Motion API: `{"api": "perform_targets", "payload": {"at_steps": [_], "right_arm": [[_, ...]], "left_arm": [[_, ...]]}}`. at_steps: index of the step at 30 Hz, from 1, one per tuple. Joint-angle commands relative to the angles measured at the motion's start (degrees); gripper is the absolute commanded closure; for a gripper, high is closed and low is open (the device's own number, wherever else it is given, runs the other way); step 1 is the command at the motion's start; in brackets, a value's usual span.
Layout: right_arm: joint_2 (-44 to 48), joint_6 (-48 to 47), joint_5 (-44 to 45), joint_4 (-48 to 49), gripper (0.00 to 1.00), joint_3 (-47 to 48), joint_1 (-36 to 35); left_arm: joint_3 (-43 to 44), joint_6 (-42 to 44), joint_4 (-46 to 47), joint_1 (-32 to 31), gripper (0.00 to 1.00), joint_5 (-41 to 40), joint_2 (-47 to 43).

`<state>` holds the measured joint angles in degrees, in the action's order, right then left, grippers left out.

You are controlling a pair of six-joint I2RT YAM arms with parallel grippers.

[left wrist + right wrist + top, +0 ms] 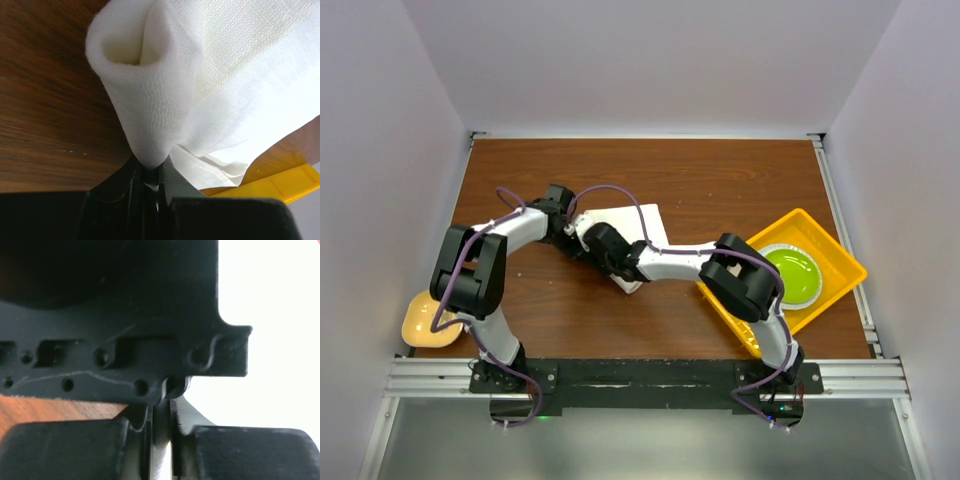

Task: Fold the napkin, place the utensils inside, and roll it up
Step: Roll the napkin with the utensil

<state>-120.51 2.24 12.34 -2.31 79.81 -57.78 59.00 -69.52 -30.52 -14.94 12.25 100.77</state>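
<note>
The white napkin (642,222) lies mid-table, partly folded, its left part hidden under both grippers. My left gripper (572,236) is shut on a bunched, rolled-over fold of the napkin (150,100), with the cloth pinched at its fingertips (150,167). My right gripper (598,246) sits right against the left one and is shut on a thin layer of napkin (165,450). In the right wrist view the left gripper's black body (125,315) fills most of the frame, and the napkin (280,340) shows white beside it. The knife is hidden.
A yellow tray (832,244) with a green plate (790,275) stands at the right; its edge also shows in the left wrist view (280,185). A tan dish (420,320) sits at the table's near left corner. Brown wood table (720,180) lies beyond the napkin.
</note>
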Motion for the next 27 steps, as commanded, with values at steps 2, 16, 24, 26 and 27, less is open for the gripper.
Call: {"api": "perform_targets", "payload": {"at_steps": [2,16,24,26,27], "right_arm": [[-0.3,2.8,3.4,4.8,1.0,-6.9,0.4],[-8.4,19.8,-49.0,6.4,1.0,-5.8,18.9],[-17.5,36.6,-63.2,9.5,1.0,-3.5,25.3],[-18.8,35.6,-63.9,7.7,1.0,-1.8,25.4],[-19.0,35.3,-63.9,7.0,1.0,-1.3,25.5]], "left_arm": [[0.3,2.9,-1.9,0.3,1.0,-1.6,-3.5],[-2.1,11.8,2.7,8.2,0.48,-5.8,-14.2],[-4.7,8.7,12.0,3.4,0.47,2.9,-10.0],[-4.9,6.8,12.9,2.6,0.46,4.0,-8.6],[-5.0,4.8,14.1,2.3,0.46,4.3,-7.3]]}}
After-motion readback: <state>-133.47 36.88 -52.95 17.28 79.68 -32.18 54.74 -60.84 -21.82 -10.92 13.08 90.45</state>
